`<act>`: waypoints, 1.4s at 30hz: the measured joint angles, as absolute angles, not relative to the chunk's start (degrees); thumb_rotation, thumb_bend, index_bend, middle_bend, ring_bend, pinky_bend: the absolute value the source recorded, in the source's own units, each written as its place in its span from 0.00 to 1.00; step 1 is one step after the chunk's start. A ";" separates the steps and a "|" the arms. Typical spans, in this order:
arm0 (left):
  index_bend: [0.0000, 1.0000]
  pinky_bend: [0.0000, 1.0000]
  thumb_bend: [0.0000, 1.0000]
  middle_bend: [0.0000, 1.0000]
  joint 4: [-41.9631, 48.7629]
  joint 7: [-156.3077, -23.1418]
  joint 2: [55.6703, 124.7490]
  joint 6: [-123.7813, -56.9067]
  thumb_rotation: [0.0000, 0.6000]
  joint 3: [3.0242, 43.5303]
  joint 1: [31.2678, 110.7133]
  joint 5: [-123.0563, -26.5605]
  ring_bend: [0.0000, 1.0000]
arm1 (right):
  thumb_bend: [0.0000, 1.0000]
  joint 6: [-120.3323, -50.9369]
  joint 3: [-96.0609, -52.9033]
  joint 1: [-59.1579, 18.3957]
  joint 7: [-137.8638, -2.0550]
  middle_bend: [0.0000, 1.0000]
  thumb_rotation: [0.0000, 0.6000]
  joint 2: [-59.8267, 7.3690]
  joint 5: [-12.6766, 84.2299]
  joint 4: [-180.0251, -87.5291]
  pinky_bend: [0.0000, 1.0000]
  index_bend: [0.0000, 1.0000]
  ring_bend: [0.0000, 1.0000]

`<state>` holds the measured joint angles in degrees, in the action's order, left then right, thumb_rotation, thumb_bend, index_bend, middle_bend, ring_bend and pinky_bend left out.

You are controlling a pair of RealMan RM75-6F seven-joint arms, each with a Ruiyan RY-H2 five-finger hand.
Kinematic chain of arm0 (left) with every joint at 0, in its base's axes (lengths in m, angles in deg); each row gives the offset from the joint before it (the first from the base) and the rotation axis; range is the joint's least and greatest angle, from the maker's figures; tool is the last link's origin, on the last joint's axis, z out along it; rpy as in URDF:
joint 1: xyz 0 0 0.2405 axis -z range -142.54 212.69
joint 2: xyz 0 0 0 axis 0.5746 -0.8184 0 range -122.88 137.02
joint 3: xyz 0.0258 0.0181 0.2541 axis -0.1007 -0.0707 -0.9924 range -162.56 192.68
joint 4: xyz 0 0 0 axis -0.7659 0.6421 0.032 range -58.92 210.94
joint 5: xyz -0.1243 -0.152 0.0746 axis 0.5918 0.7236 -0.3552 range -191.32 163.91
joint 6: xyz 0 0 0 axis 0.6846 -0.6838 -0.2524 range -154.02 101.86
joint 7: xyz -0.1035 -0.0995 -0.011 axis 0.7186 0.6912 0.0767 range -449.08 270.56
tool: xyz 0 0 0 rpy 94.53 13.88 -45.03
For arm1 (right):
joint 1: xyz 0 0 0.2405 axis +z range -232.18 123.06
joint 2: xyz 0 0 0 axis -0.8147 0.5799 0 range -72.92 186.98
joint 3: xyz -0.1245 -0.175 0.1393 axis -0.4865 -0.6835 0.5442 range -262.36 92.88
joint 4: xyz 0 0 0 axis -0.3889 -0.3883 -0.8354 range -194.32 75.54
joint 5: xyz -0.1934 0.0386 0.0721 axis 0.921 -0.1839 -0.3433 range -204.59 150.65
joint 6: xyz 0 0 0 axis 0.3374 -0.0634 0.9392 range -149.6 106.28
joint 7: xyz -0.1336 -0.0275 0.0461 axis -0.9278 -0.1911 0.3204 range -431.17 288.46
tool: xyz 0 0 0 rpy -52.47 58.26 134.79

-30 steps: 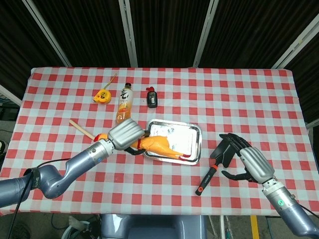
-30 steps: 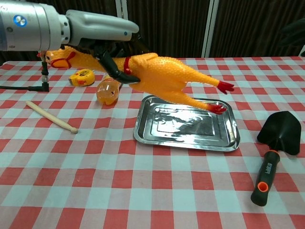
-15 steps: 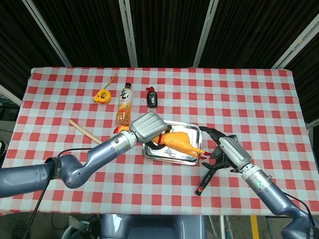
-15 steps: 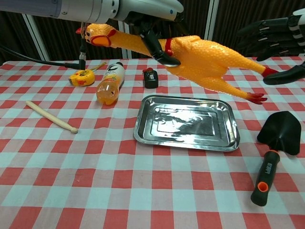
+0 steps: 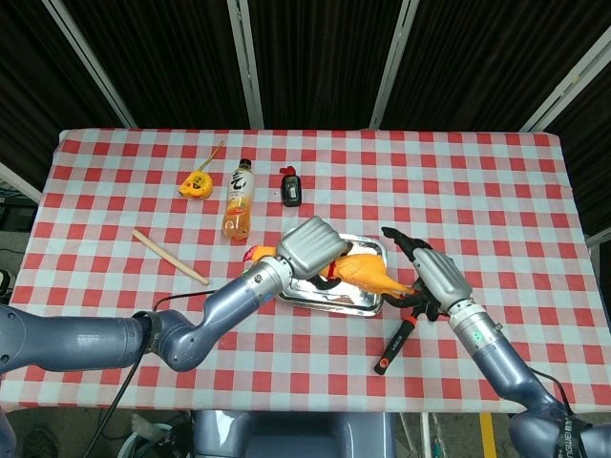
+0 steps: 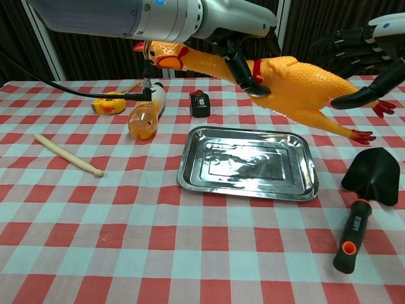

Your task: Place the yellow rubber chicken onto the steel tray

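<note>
Left hand point(image 6: 237, 31) grips yellow rubber chicken point(image 6: 285, 79) above steel tray point(image 6: 247, 162); right hand point(image 6: 364, 54) open-fingered near its legs. Lower level, centred, then release.

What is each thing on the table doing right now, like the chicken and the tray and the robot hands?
Yellow rubber chicken: in the air over the tray, held.
Steel tray: flat on the table, nothing in it.
Left robot hand: grips the chicken.
Right robot hand: fingers spread by the chicken's legs, holds nothing.
Orange drink bottle: lying down.
Black trowel: lying, untouched.
</note>
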<state>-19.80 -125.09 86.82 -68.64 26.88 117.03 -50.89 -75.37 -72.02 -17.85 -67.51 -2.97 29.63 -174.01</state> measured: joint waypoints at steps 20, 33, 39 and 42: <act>0.60 0.69 0.77 0.71 -20.54 -128.12 89.79 -73.82 1.00 25.81 120.45 -46.12 0.63 | 0.27 -76.54 -72.41 -14.94 -74.91 0.22 1.00 -7.56 20.45 -172.37 0.17 0.22 0.23; 0.59 0.69 0.77 0.70 -18.64 -128.58 91.71 -74.65 1.00 25.01 121.19 -45.38 0.63 | 0.26 -75.05 -73.22 -15.29 -74.73 0.22 1.00 -6.93 21.03 -173.17 0.17 0.22 0.23; 0.58 0.69 0.75 0.70 -17.89 -128.60 92.89 -75.00 1.00 24.70 121.20 -46.08 0.63 | 0.28 -74.50 -73.08 -14.64 -75.13 0.22 1.00 -7.32 20.32 -173.00 0.17 0.23 0.24; 0.58 0.69 0.75 0.70 -17.50 -128.67 93.53 -74.90 1.00 24.43 121.20 -46.47 0.63 | 0.36 -74.44 -73.02 -14.33 -75.42 0.24 1.00 -7.63 19.72 -172.69 0.20 0.27 0.26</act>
